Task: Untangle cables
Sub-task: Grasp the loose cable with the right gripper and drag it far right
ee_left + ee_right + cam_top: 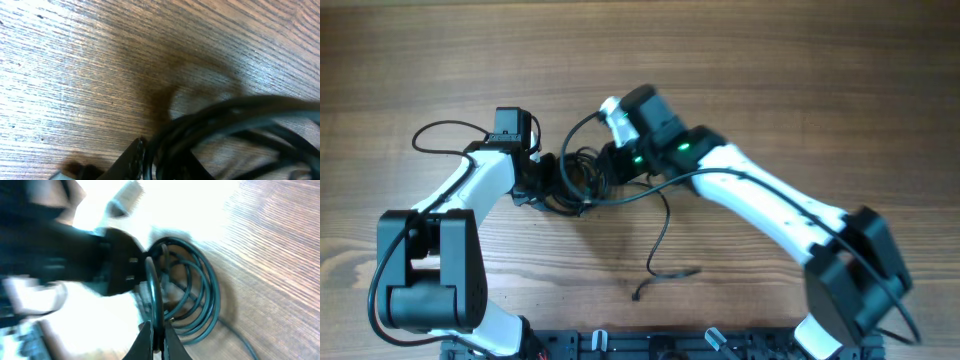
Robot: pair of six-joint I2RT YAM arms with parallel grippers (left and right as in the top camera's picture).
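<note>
- overhead view: i see the cables (575, 178) bunched in one dark knot near the centre of the table (770, 80), a little toward 9 o'clock, between my two arms.
- one strand (660, 250) trails out of the knot toward 5 o'clock and lies free on the wood. i judge it the only part separated.
- right wrist view: my right gripper (157, 330) is pinched closed on a single loop (154, 285) at the coil's 9 o'clock edge.
- my left gripper (545, 182) sits at the knot's 9 o'clock side. i cannot tell whether it grips anything.
- my judgement: early days, the coil itself is not yet pulled apart.
</note>
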